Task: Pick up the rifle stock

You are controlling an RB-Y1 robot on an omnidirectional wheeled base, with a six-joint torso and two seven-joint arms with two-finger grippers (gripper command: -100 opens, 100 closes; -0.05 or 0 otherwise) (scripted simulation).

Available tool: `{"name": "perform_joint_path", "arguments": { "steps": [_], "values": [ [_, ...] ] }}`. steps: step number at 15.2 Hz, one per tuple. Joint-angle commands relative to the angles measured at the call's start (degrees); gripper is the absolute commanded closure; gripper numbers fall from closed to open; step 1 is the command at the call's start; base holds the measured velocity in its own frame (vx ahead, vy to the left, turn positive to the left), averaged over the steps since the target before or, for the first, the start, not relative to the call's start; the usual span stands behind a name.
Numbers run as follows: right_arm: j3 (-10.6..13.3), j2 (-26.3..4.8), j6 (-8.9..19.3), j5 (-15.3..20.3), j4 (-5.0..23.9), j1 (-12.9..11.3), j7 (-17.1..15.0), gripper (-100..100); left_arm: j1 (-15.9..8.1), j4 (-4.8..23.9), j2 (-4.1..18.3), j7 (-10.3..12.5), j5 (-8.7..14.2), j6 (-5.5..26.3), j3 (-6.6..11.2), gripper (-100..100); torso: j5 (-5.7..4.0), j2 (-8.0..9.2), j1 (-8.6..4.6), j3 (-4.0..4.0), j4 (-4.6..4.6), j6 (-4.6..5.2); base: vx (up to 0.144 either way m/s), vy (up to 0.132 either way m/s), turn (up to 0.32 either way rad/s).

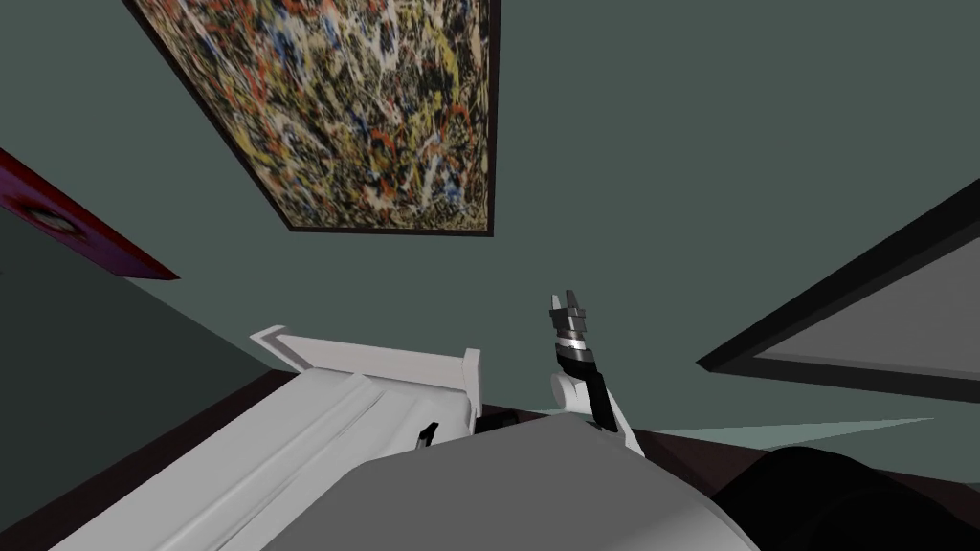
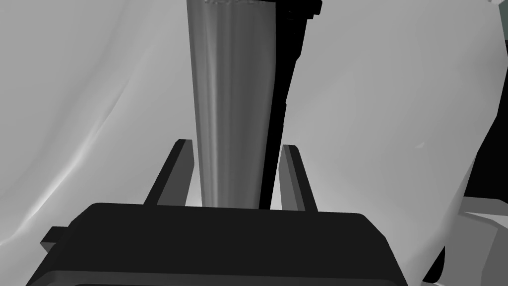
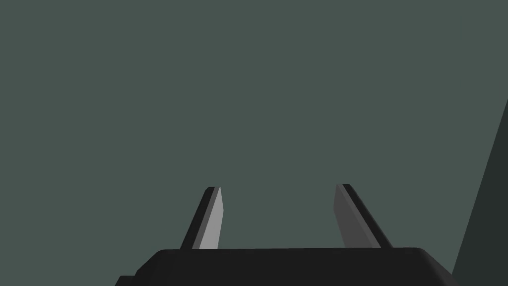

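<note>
The rifle stock point(image 2: 230, 89) is a long grey tapered piece with a black part point(image 2: 290, 59) along one side. It runs straight out from between the fingers of my left gripper point(image 2: 237, 146), which stand a little clear of its two sides, so the gripper is not shut on it. Behind it lies a white, softly folded surface point(image 2: 397, 124). In the head view the left gripper point(image 1: 428, 435) is a small dark shape low over white furniture point(image 1: 316, 421). My right gripper point(image 1: 570, 304) is raised in front of the grey-green wall, and its fingers point(image 3: 212, 218) stand open with nothing between them.
The white furniture has a raised end board point(image 1: 383, 359) toward the wall. A large speckled painting point(image 1: 364, 105) hangs above it. A red-edged frame point(image 1: 77, 230) is on the left, a dark-framed panel point(image 1: 861, 316) on the right, and a black rounded object point(image 1: 842, 497) low at the right.
</note>
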Motion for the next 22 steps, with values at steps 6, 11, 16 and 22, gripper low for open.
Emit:
{"name": "perform_joint_path", "arguments": {
  "steps": [6,11,16,22],
  "values": [
    [0.00,0.01,0.01,0.00,0.04,0.08,0.00,0,-0.97,-3.01,-0.13,-3.58,-1.24,4.57,2.62,100,0.00,-0.09,-0.08,-0.04,0.02,-0.07,-0.006,-0.014,0.090],
    [-0.04,0.02,0.00,-0.01,0.05,0.11,0.01,0,-2.02,-5.25,-0.16,-6.21,-2.36,8.29,4.80,100,0.00,-0.02,-0.12,0.00,0.03,-0.18,-0.046,-0.030,0.139],
    [-0.05,0.02,-0.01,-0.01,0.05,0.11,0.01,0,-3.59,-8.61,-0.21,-10.15,-4.04,13.34,8.08,100,-0.05,-0.04,-0.06,0.00,0.06,-0.20,-0.037,-0.017,0.135],
    [-0.05,0.02,0.00,-0.01,0.05,0.11,0.01,0,-3.99,-11.54,-0.64,-13.13,-4.92,17.24,10.76,100,-0.11,0.08,-0.18,0.08,0.09,-0.19,-0.052,-0.028,0.135]
  ]
}}
